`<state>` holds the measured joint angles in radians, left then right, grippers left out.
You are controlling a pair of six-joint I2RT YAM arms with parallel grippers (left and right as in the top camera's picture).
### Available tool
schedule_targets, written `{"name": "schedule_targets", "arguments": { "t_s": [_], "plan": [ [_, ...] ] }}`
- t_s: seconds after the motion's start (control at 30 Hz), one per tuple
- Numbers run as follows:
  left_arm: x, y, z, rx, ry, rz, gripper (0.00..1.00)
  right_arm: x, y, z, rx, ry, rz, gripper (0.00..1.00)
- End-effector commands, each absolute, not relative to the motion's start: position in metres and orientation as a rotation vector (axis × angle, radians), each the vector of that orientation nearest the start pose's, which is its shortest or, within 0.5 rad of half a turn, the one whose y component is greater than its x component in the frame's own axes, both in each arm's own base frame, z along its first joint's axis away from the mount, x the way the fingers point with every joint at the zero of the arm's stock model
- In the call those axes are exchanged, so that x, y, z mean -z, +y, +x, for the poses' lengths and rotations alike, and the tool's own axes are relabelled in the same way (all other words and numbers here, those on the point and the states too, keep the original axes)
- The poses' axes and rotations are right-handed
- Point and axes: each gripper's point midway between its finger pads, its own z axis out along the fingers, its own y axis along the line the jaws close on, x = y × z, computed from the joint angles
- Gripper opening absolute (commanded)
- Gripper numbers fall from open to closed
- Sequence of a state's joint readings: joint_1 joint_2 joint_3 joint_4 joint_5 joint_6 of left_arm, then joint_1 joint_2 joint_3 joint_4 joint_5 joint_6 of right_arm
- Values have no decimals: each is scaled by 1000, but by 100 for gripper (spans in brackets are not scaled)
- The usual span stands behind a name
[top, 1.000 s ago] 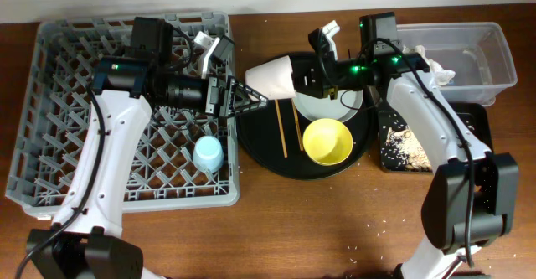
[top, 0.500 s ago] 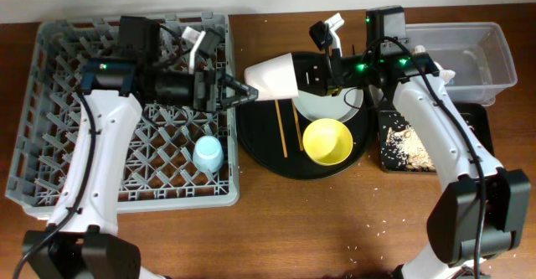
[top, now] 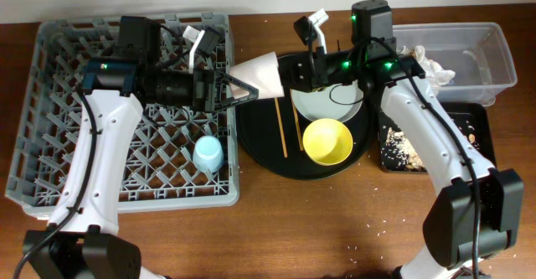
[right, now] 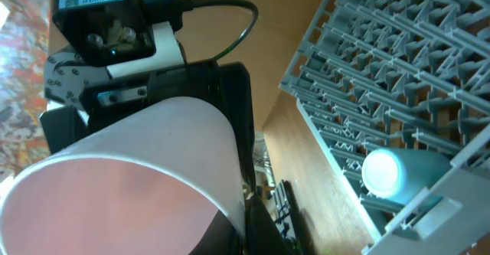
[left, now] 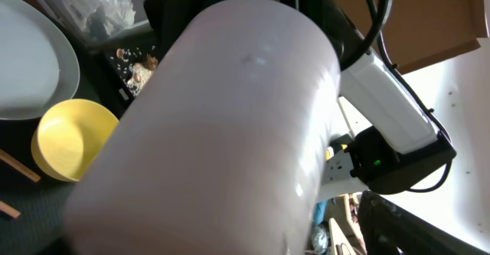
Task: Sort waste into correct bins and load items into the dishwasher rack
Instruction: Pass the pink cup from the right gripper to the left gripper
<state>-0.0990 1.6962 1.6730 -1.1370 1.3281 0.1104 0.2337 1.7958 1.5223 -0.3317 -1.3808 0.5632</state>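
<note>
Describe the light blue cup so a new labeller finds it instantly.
Find the large grey dishwasher rack on the left of the table. Near its right edge, on the side nearer the robot, the light blue cup sits inside. It is the only item in the rack; the pale pink cup is held in the air beside it.

The pink cup [left: 230, 125] fills the left wrist view as a blur, with a finger of the left gripper [top: 239, 89] showing at the lower right. Left of the cup, the plate [left: 27, 63] is cut off by the edge. In the right wrist view the cup runs off the bottom edge. Overhead, whether the left gripper touches the cup is too small to tell.
</note>
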Motion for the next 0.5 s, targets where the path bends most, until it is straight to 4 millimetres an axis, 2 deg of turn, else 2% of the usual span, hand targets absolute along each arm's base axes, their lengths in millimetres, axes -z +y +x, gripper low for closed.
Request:
{"name": "schedule_targets", "arguments": {
  "t_s": [0.0,0.17,0.47],
  "plan": [
    [-333,-204,323,1729,2103,632,90,-309,276,365,-1879,2147,-507,4],
    [-331,-204,324,1715,2113,630,89,-308,285,359,-1882,2156,-527,4],
    [-330,-203,326,1698,2120,631,89,-303,284,356,-1885,2180,-518,4]
  ]
}}
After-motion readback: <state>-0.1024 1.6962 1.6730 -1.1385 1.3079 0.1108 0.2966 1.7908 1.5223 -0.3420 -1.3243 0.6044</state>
